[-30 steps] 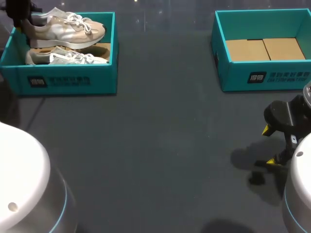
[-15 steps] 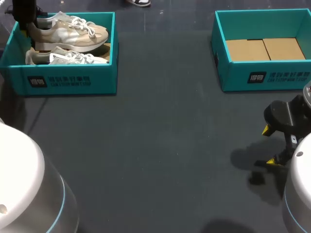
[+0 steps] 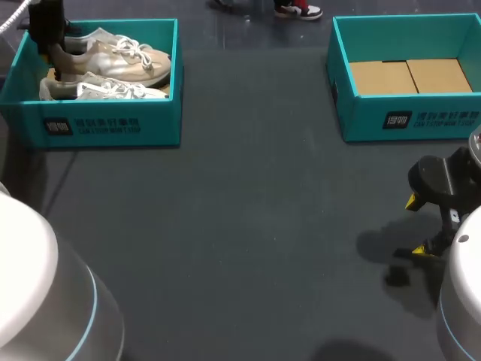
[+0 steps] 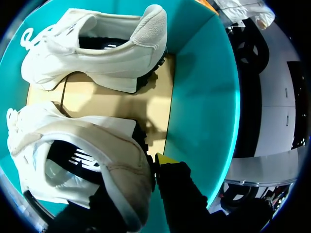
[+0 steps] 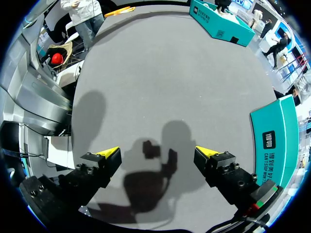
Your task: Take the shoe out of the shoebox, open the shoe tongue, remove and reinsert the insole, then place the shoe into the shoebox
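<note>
Shoe [image 3: 124, 59]: heel raised, inside the left shoebox [image 3: 105, 126], above the second shoe [image 3: 101, 90].
Left claw [image 4: 148, 170]: apparently clamped on the heel collar; inner finger hidden.
Handling: lower the shoe the last bit into the box, then open the grip.
Right claw [image 5: 156, 153]: fingers apart, over the table [image 3: 248, 226].

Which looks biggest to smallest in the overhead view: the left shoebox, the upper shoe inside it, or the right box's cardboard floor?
1. left shoebox, clearly largest.
2. upper shoe and cardboard floor look about alike; the shoe seems lifted nearer the camera, so I won't rank them.
</note>
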`<state>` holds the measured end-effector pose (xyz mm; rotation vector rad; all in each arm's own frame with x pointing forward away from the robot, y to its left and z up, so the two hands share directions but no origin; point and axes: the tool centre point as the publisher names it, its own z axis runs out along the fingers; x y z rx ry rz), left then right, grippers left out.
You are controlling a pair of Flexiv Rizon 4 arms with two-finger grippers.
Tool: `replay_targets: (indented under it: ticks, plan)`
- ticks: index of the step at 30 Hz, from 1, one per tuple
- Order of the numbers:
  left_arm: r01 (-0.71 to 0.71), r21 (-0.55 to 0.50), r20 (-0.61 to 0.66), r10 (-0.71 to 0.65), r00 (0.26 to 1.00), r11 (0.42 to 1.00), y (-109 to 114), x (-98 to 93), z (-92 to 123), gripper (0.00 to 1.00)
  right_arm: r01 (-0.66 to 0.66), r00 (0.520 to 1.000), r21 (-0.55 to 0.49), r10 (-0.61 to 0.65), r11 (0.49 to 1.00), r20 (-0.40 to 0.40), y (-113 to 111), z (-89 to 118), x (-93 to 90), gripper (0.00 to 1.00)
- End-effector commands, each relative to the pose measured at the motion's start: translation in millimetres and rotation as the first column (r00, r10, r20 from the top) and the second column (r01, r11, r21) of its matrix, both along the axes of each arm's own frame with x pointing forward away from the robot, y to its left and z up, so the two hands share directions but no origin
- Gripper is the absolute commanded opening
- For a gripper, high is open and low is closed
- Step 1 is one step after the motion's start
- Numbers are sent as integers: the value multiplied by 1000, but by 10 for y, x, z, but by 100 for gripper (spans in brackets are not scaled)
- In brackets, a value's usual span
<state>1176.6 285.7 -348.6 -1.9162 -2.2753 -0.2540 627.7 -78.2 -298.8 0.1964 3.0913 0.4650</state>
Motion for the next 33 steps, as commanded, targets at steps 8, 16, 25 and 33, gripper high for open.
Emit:
replay_targets:
  ticks: [8,16,25,33]
  plan:
    - [-10,-4,-33,10,999,1000,32,89,-145,0,0,1000,-1,0,1000,4,-5,3,-26,100]
    - [-5,-18,-35,5,999,1000,-28,86,-196,0,0,1000,-1,0,1000,4,-5,3,-26,100]
    - [-5,-12,-38,4,999,1000,-71,85,-281,0,0,1000,-1,0,1000,4,-5,3,-26,100]
    - [-16,-41,-27,15,1000,999,-59,66,-312,22,0,1000,-1,0,1000,4,-5,3,-26,100]
